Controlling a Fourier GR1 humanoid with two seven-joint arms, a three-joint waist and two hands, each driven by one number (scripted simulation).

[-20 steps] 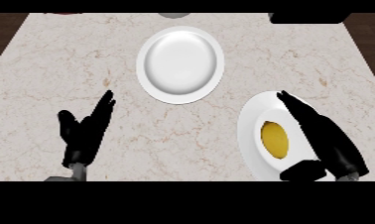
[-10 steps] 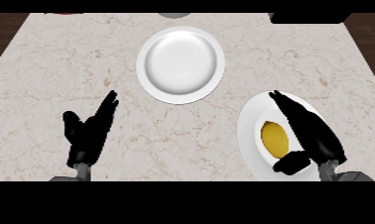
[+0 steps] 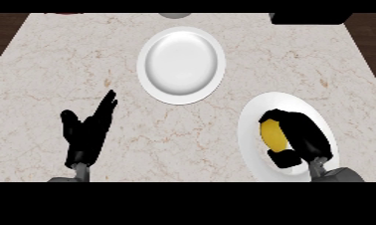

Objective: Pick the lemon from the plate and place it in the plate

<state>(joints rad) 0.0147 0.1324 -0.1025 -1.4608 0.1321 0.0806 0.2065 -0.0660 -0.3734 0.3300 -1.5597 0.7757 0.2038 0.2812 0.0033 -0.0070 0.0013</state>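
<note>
A yellow lemon (image 3: 274,135) lies on the white plate (image 3: 253,119) at the lower right. My right hand (image 3: 305,137) is over that plate with its fingers curled round the lemon's top and right side and its thumb below it. A second white plate (image 3: 181,64), bare, sits in the upper middle of the counter. At the lower left my left hand (image 3: 86,133) rests open, fingers pointing up.
The marble counter (image 3: 73,69) spreads wide around both plates. A dark block (image 3: 308,17) sits at the far right edge, a grey round thing (image 3: 174,15) at the far middle edge, and a red thing (image 3: 66,13) at the far left.
My right hand's fingers have gone from straight over the near plate to curled round the lemon. The left hand has barely shifted.
</note>
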